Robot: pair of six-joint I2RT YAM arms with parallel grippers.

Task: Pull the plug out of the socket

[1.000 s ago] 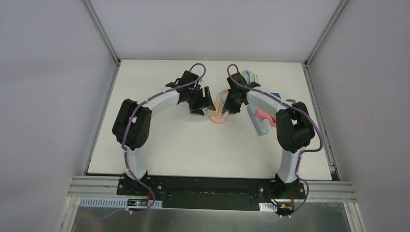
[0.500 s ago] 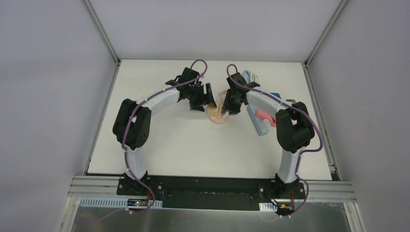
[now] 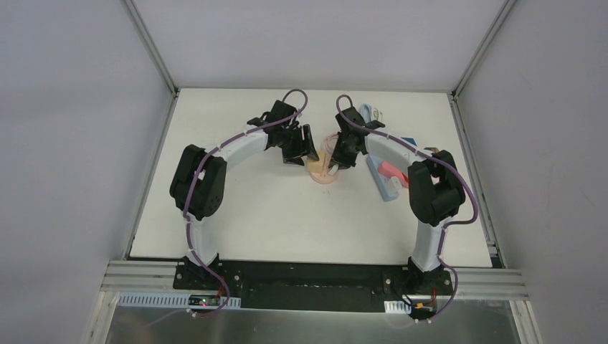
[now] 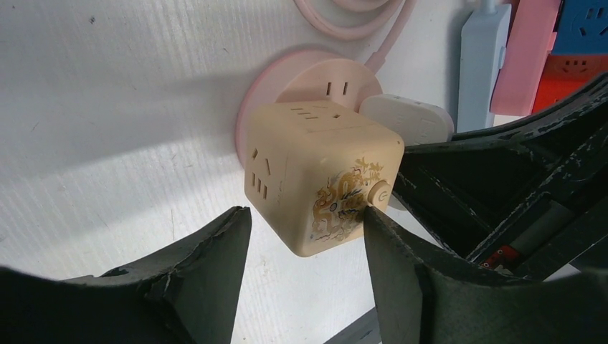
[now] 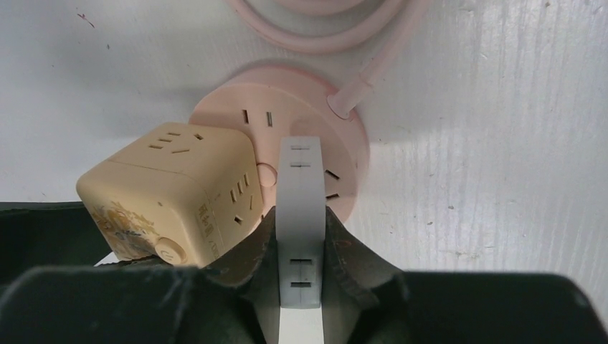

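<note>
A round pink socket [image 3: 325, 174] lies on the white table, also in the left wrist view [image 4: 262, 86] and the right wrist view [image 5: 287, 107]. A beige cube adapter [image 4: 319, 179] [image 5: 172, 186] and a flat white plug [image 5: 300, 193] [image 4: 407, 120] stand plugged into it. My right gripper [image 5: 301, 222] [image 3: 338, 154] is shut on the white plug, one finger on each flat side. My left gripper [image 4: 307, 215] [image 3: 302, 147] is open, its fingers either side of the beige cube; the right finger is at the cube's button corner.
The socket's pink cable [image 5: 337, 29] coils behind it. Light blue [image 4: 482, 64], pink [image 4: 530, 57], blue and red power strips lie to the right of the socket, under my right arm [image 3: 391, 154].
My left gripper has shifted slightly. My right gripper has stayed on the white plug.
</note>
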